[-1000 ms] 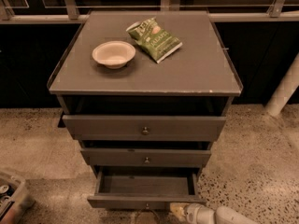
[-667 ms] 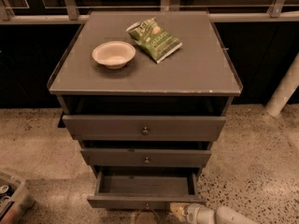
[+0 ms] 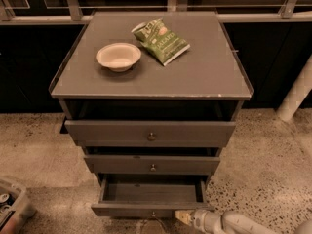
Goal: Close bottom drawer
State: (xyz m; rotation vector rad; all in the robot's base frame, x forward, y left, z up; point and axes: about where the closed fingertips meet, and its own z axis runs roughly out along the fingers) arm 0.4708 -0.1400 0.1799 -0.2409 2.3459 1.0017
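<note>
Bottom drawer pulled out, end effector at its front, only the arm moved in the last second

The bottom drawer (image 3: 146,194), lowest in the desk (image 3: 204,72), stands well out from the desk's front with its inside bare. The end effector (image 3: 187,217) sits low before the desk at the right end of that drawer's front panel, seemingly touching it; whether it is open or closed I cannot tell. Against the earlier frames only the arm has visibly shifted: the drawer is just as far out and the gripper is slightly further left, so the push has likely not begun and the whole closing remains
</note>
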